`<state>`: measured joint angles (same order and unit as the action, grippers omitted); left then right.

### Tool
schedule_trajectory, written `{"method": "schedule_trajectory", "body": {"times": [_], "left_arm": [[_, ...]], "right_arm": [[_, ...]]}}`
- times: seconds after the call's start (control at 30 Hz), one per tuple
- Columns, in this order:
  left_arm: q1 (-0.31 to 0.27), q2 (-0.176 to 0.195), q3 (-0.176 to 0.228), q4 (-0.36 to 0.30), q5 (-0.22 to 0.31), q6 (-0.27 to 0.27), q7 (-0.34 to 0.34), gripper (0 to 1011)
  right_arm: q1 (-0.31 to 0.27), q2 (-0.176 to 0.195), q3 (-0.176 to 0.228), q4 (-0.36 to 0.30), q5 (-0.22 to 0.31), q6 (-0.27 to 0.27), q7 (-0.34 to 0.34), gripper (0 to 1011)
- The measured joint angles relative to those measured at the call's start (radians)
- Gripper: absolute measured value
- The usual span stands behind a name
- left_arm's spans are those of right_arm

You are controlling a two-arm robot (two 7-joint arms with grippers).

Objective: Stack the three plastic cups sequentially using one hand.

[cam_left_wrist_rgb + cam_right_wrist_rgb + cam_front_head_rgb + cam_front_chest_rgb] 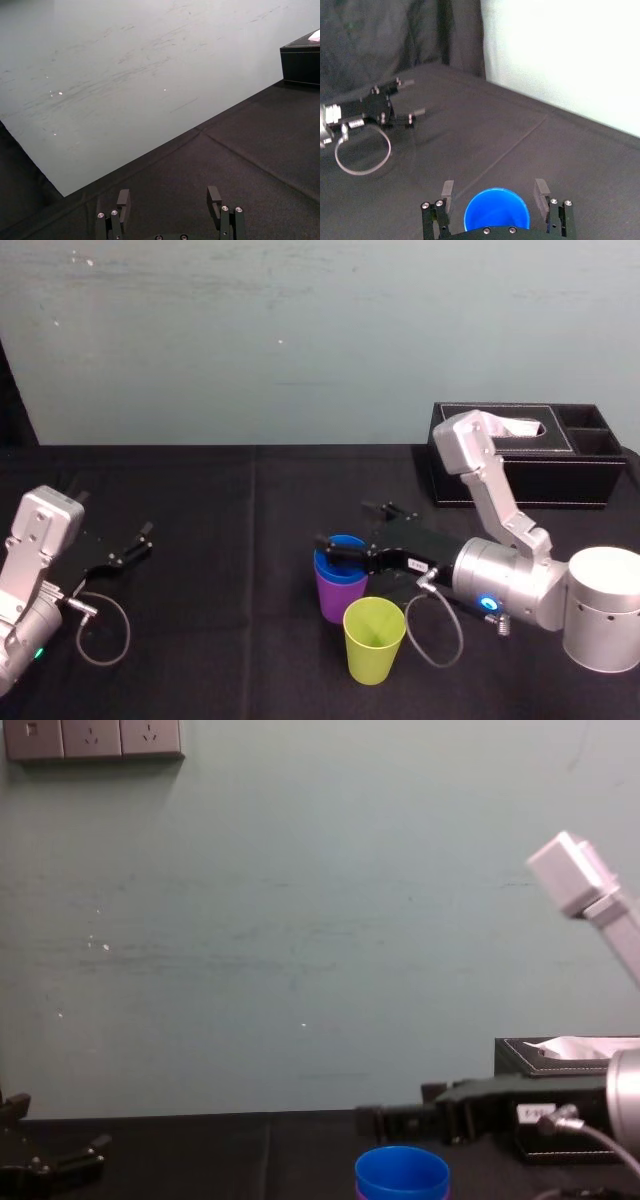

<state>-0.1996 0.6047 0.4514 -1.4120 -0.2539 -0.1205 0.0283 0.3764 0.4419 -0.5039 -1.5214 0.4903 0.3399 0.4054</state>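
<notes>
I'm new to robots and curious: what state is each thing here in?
blue cup: upright, nested inside the purple cup.
purple cup: upright, holding the blue cup.
yellow-green cup: upright, alone, empty.
right pincer: open, just above the blue cup.
left pincer: open, parked at the left.
tissue box: tissue poking out.

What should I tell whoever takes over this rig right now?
Right tool: open, just above the blue cup, apparently not touching it.
Left tool: open, parked low over the table on the robot's left.
Cups: the blue cup is nested in the purple cup. The yellow-green cup stands alone beside them, nearer the robot.
Done: blue into purple.
Left: add the yellow-green cup to the stack.
</notes>
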Motion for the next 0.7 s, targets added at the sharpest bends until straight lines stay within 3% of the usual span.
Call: {"method": "schedule_trajectory", "body": {"times": [0.2, 0.4, 0.7], "left_arm": [[0.000, 0.000, 0.000, 0.000, 0.000, 0.000, 0.000, 1000], [0.000, 0.000, 0.000, 0.000, 0.000, 0.000, 0.000, 1000], [0.000, 0.000, 0.000, 0.000, 0.000, 0.000, 0.000, 1000]], "right_arm": [[-0.037, 0.021, 0.032, -0.047, 0.014, -0.027, -0.012, 1004], [-0.110, 0.072, 0.069, -0.130, 0.030, -0.034, -0.026, 1004], [-0.295, 0.197, 0.147, -0.268, 0.082, -0.080, -0.012, 1004]]}}
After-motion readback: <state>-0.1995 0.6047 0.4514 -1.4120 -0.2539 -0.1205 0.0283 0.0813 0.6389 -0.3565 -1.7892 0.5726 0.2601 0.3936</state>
